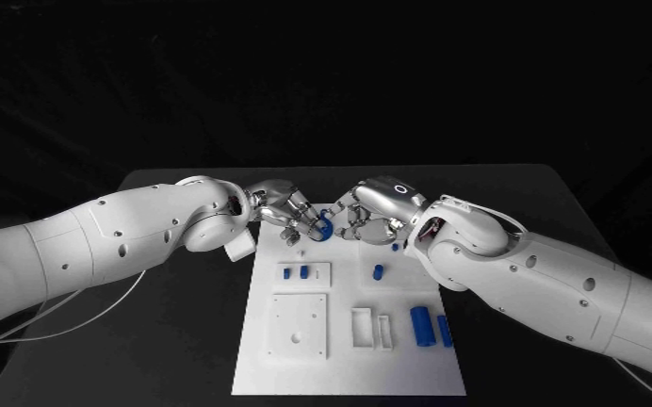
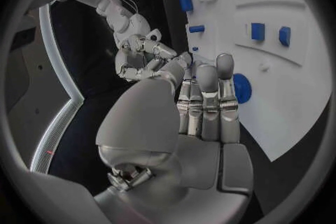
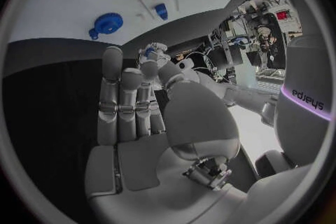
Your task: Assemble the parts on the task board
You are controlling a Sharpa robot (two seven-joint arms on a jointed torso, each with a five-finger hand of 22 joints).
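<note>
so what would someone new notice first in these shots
The two silver hands, left hand and right hand, meet close together at the far end of the white task board. Between their fingertips sits a round blue part, while more blue parts lie nearer on the board.

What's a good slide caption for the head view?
Both hands meet over the task board's far end around a blue part.

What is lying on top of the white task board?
On the task board lie small blue parts, white blocks and a blue gear. Both hands cover its far edge.
</note>
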